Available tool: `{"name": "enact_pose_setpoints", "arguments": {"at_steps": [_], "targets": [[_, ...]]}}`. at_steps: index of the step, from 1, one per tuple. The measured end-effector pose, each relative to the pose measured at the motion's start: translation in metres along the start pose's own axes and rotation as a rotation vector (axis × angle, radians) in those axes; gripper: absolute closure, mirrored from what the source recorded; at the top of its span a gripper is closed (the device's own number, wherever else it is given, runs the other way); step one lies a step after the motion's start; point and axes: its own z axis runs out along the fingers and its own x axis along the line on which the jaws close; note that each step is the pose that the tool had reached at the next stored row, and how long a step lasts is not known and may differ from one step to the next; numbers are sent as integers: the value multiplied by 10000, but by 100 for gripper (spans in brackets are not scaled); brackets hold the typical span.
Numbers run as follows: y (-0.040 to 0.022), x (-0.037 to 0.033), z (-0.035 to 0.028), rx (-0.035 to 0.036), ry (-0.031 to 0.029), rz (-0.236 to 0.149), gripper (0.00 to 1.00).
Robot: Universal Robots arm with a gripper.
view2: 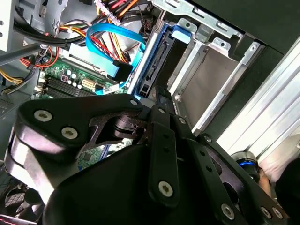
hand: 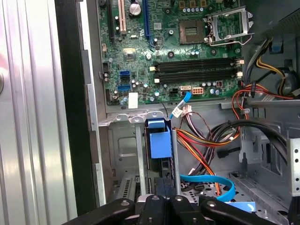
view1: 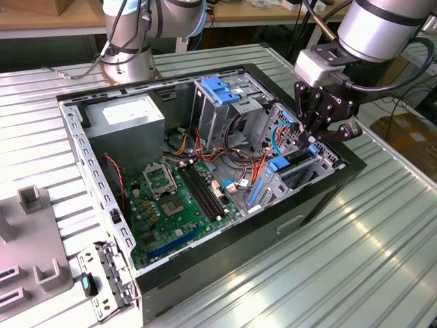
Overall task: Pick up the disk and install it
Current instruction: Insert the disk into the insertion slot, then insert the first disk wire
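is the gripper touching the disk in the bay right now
Cannot tell. In the exterior view the gripper sits right over the disk in its bay, but the contact spot is hidden. In both wrist views the gripper's linkage covers it.

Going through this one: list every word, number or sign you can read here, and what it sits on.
Black gripper: "TIQ", the end of the maker's name.
Power supply: its sticker's print is too small to read.
Motherboard: the white board markings are too small to read.
White label on the motherboard's edge: it looks blank or blurred.
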Motion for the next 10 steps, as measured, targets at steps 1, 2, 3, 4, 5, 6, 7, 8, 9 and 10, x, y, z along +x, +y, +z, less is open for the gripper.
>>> {"name": "enact_pose_setpoints", "arguments": {"at_steps": [1, 2, 3, 4, 5, 6, 7, 8, 9, 10], "targets": [[0, 0, 1, 0, -1, 0, 89], [0, 0, 1, 0, -1, -1, 89], [0, 0, 1, 0, -1, 0, 89], [0, 0, 1, 0, -1, 0, 89], [0, 0, 2, 0, -1, 0, 89], [0, 0, 2, 0, -2, 0, 89], [0, 0, 2, 0, -1, 0, 89], [0, 0, 2, 0, -2, 0, 89], [0, 0, 3, 0, -2, -1, 89], [0, 0, 3, 0, -4, 0, 89]]}}
